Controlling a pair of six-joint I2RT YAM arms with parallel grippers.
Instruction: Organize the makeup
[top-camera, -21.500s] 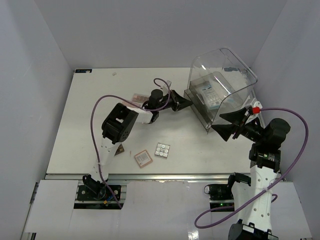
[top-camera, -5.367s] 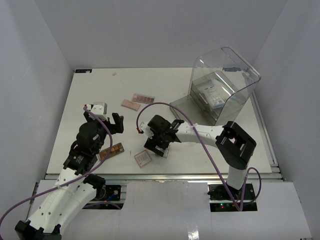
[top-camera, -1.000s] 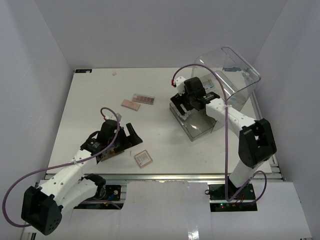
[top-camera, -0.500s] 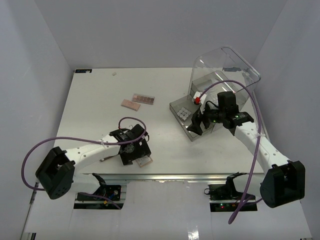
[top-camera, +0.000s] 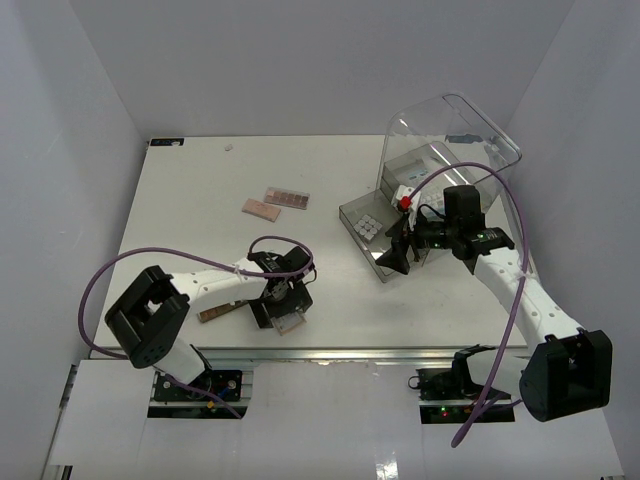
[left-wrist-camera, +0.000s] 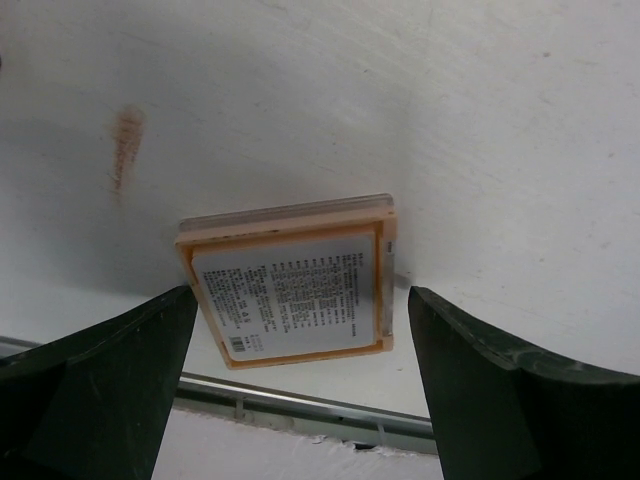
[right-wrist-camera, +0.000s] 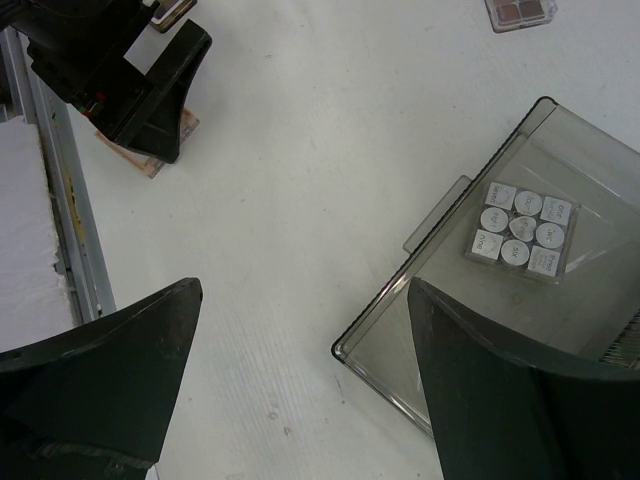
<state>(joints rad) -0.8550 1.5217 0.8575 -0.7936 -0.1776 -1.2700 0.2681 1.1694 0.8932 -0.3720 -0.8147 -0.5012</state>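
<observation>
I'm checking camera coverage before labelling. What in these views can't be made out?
- Top view: the left pincer covers most of the pinkish compact.
- Left wrist view: the compact's label print is too small to read.
- Top view: the left arm hides part of the brown palette.
- Right wrist view: the top edge cuts off a pan palette.
</observation>
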